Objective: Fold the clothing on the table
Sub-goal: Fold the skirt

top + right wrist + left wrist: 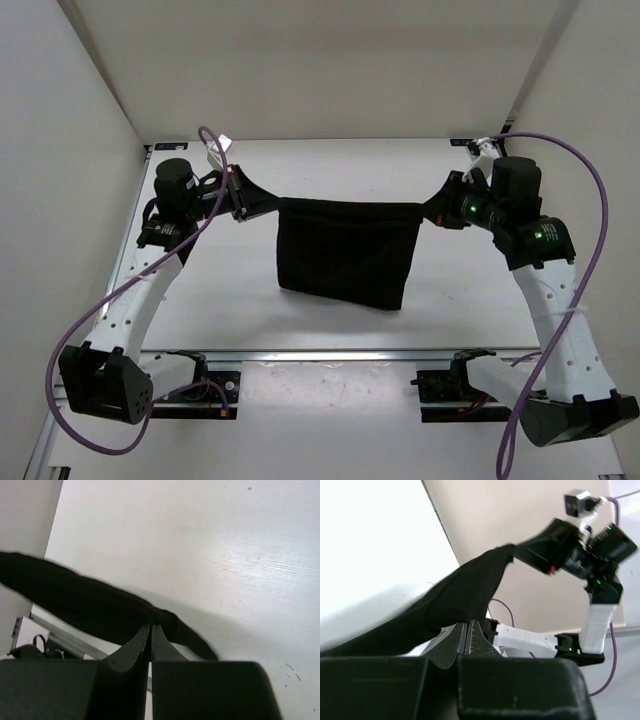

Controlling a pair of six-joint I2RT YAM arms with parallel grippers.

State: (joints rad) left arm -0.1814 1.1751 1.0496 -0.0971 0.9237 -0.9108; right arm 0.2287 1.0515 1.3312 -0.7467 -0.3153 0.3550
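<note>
Two claws, each pinched tight on black cloth: the left gripper (468,632) has its fingers pressed together over one upper corner of the clothing (345,250), and the right gripper (151,635) is clamped the same way on the opposite corner, with almost no gap showing between either pair of jaws. Between them the garment's top edge is pulled into a nearly straight line, raised above the white table (220,295) around its middle, while the rest of the fabric hangs down as a roughly rectangular sheet toward the near side. A soft shadow lies beneath the lower hem, and from the overhead view it is not clear whether that hem brushes the tabletop or hangs just clear of it. The arms reach out from their bases by the silver rail (340,354), one to each side of the cloth, with purple cables (600,215) looping behind them. Judged from this, the task appears to be in its early or middle stage: the garment has been gripped and spread out, but no crease or finished fold can be seen, and whether the hanging sheet is one layer or already doubled cannot be told. Laying it down, folding it over and letting go appear to be what is left.
</note>
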